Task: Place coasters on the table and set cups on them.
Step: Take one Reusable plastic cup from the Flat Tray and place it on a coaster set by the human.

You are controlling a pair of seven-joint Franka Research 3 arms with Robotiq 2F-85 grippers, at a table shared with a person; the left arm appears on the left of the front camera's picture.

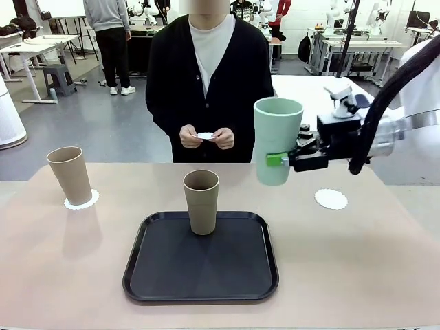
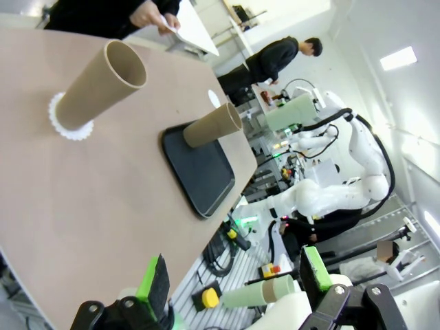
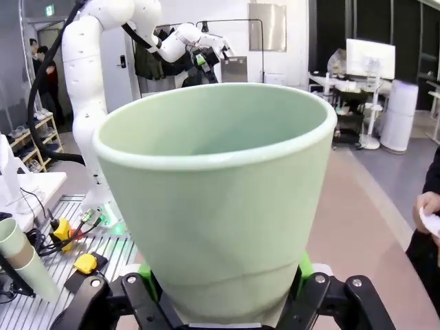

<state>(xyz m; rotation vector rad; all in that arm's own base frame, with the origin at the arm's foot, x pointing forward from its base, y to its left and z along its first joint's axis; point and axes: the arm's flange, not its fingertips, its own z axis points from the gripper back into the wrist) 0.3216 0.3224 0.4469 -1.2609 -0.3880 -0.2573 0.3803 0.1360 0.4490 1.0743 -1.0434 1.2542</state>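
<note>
one matte mint tumbler point(image 1: 278, 130) — tapered, handleless — clamped in the right gripper point(image 1: 276, 161); scalloped white coaster point(image 1: 331, 199) nearby

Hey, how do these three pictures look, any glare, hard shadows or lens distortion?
Front view: even, sharp light; the left tan cup casts only a soft shadow on the table. Left wrist view: rolled and wide-angle, so that cup looks stretched. Right wrist view: the mint cup, shut in the right tool, looms close and bulges.

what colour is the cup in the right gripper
Pale mint green; the cup shows best in the right wrist view.
</note>
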